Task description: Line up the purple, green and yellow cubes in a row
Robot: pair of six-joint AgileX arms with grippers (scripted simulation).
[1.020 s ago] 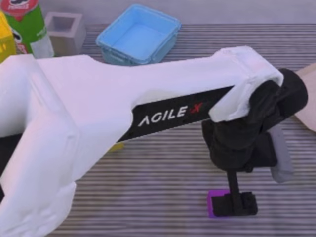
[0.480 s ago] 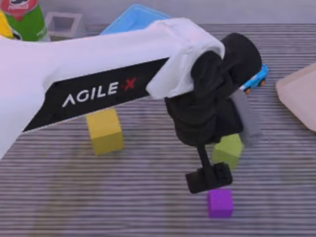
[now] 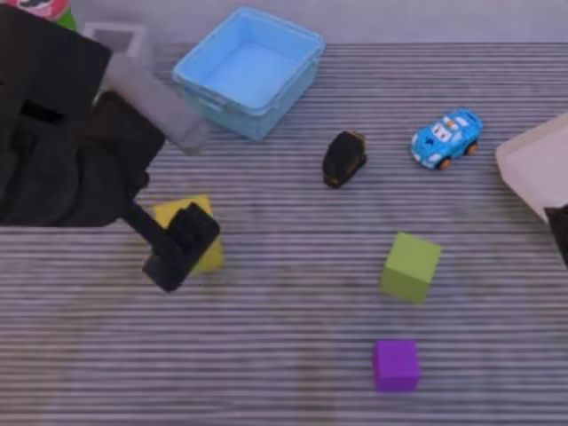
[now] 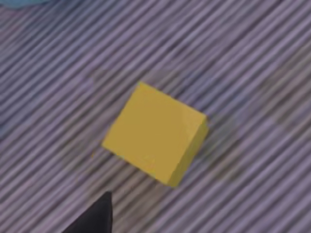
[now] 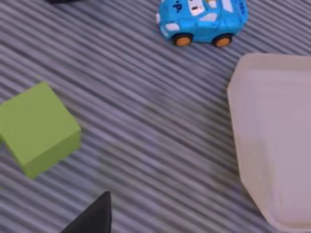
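The yellow cube [image 3: 190,224] rests at the table's left, partly covered by my left gripper [image 3: 182,247], which hovers open above its front edge. In the left wrist view the yellow cube [image 4: 155,133] lies free on the striped cloth, a little beyond one dark fingertip [image 4: 97,216], with nothing touching it. The green cube [image 3: 410,266] stands right of centre, and the small purple cube [image 3: 395,365] sits in front of it near the table's front edge. My right arm [image 3: 560,232] has just come into view at the right edge; its wrist view shows the green cube [image 5: 38,127] and one fingertip [image 5: 96,216].
A light blue bin [image 3: 248,71] stands at the back. A black mouse-like object [image 3: 343,159] and a blue toy car [image 3: 445,138] lie behind the green cube. A beige tray [image 3: 537,169] sits at the right edge, and a grey hollow block [image 3: 115,37] at the back left.
My left arm has swung from the purple cube at the front right across to the left, ending over the yellow cube. The purple cube stays free on the table.
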